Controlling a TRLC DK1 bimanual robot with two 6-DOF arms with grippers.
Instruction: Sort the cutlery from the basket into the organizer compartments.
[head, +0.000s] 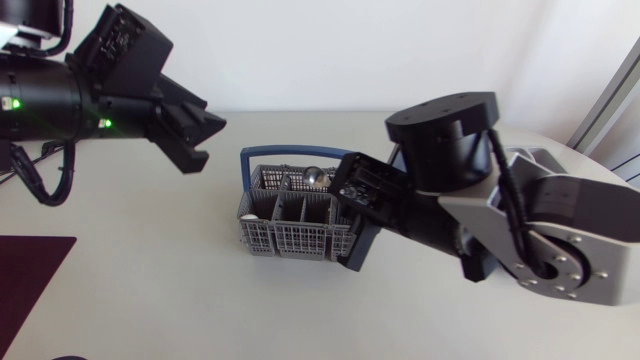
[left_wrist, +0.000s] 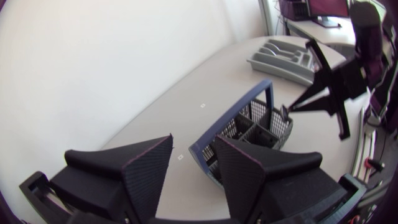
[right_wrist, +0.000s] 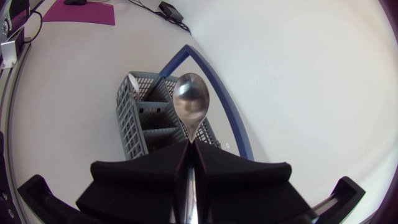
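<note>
- Polished steel spoon (right_wrist: 191, 102) with a smooth oval bowl and a thin flat stem, bright and mirror-like, bowl facing the right wrist camera.
- Pinched at the neck, just below the bowl, by the matte black right gripper (right_wrist: 189, 148), both wedge fingers pressed nearly together on the stem.
- Held over the rear compartments of the grey plastic lattice basket (head: 290, 238) with the blue hoop handle; hard to tell whether fully clear of them.
- Probably light, rigid and slippery: slim metal between broad pads, so liable to pivot or slide if swung fast.
- Better gripped flat across the stem than on the rounded bowl.
- Grey moulded organizer tray (left_wrist: 283, 59) well apart from the basket, on the far side from the left arm.
- Left gripper (left_wrist: 193, 140) not quite half open, holding nothing, raised beside the basket opposite the tray.
</note>
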